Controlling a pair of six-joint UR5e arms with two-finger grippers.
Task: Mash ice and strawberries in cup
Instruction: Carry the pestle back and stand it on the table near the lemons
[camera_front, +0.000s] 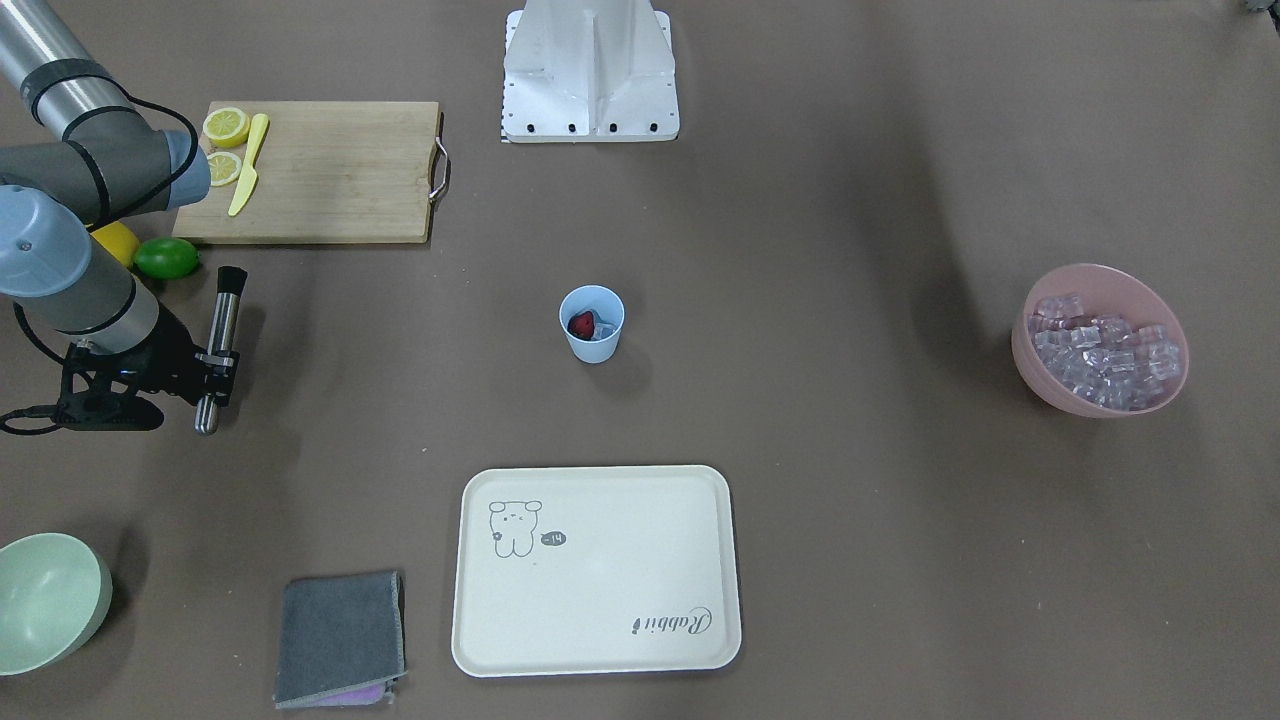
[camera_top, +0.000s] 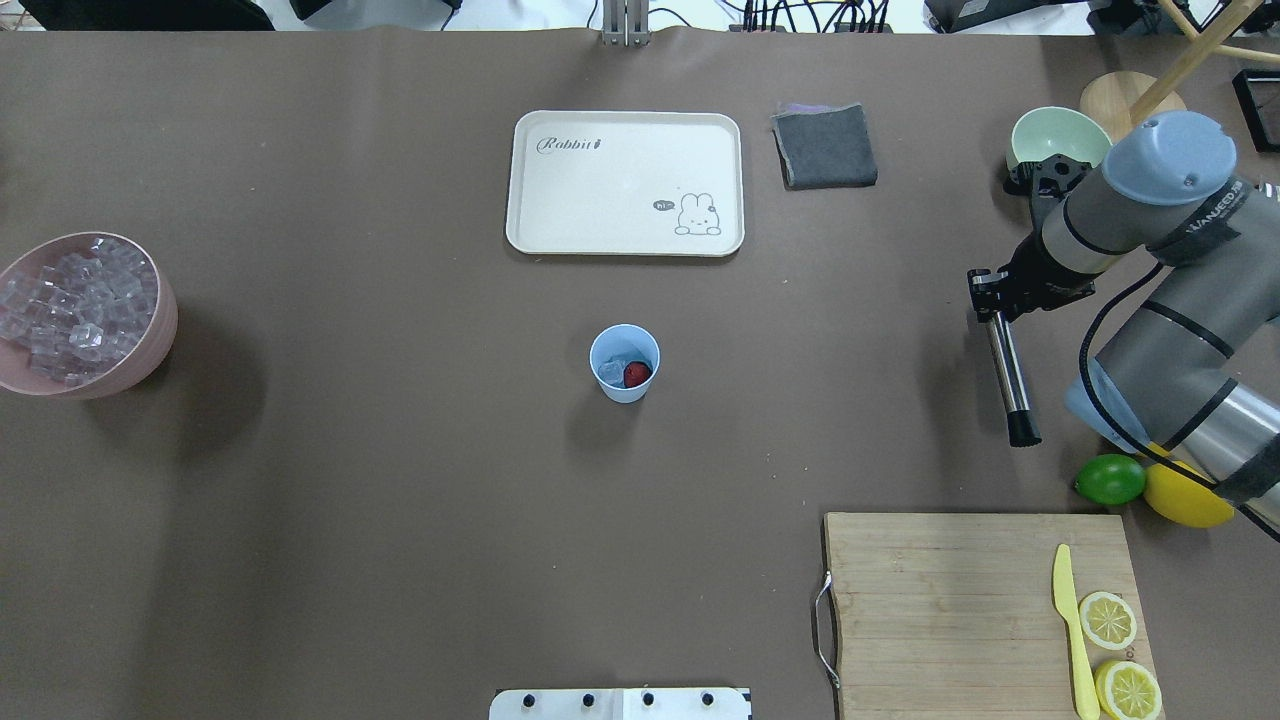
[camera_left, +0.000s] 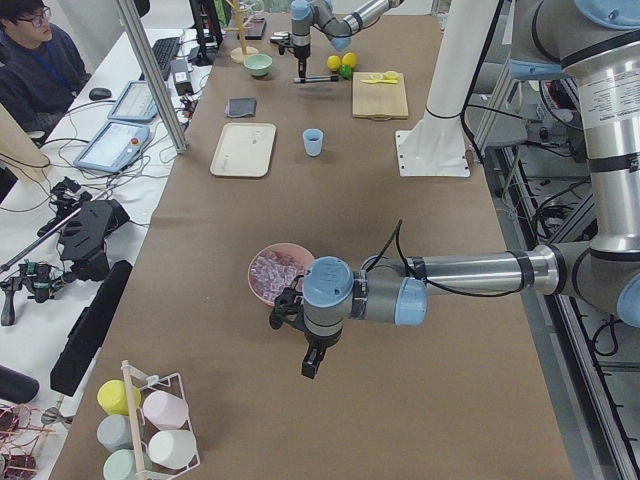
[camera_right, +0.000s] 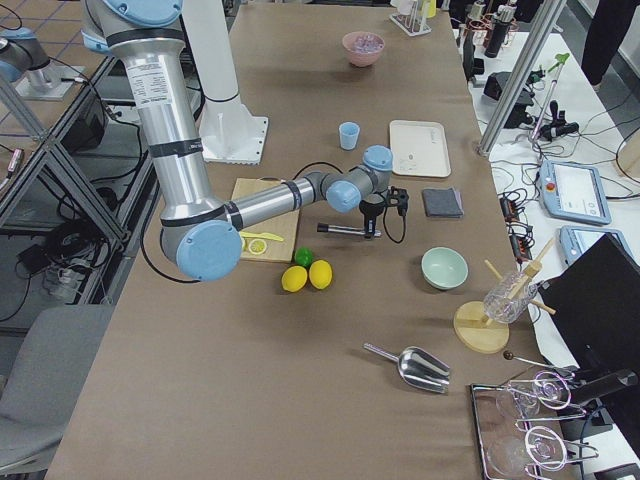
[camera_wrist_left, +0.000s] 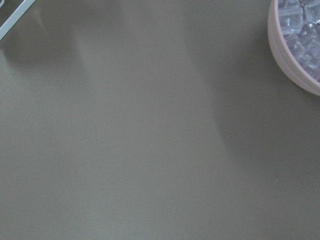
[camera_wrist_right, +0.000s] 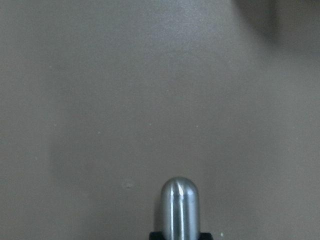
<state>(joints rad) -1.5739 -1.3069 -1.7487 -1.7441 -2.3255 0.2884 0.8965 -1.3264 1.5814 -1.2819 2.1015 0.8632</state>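
Clamping steel muddler in right gripper; left gripper empty, can't tell whether it's open or closed. Brace light, probably tippy cup mid-wall (slick ice, soft strawberry).

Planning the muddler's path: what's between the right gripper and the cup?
Nothing. In the overhead view the table is bare between the right gripper, shut on the muddler, and the cup.
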